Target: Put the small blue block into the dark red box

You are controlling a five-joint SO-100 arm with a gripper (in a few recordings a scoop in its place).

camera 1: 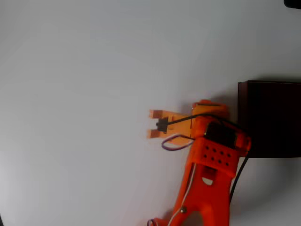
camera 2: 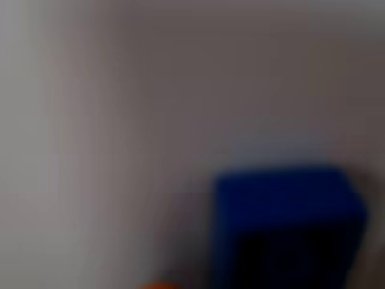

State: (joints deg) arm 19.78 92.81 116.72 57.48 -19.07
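The small blue block point(camera 2: 289, 223) looms large and blurred at the lower right of the wrist view, very close to the camera. In the overhead view the arm hides it. My orange gripper point(camera 1: 153, 124) points down over the white table, left of the dark red box point(camera 1: 270, 120). Its two fingertips point(camera 1: 155, 114) are hidden under the hand; the two prongs at the left are the camera mount. The box sits at the right edge of the overhead view, with thin maroon walls and a near-black inside, partly cut off by the frame.
The orange arm point(camera 1: 207, 188) rises from the bottom edge, with a black cable and a purple wire loop point(camera 1: 174, 142) beside it. White table point(camera 1: 84, 94) stretches to the left and the back.
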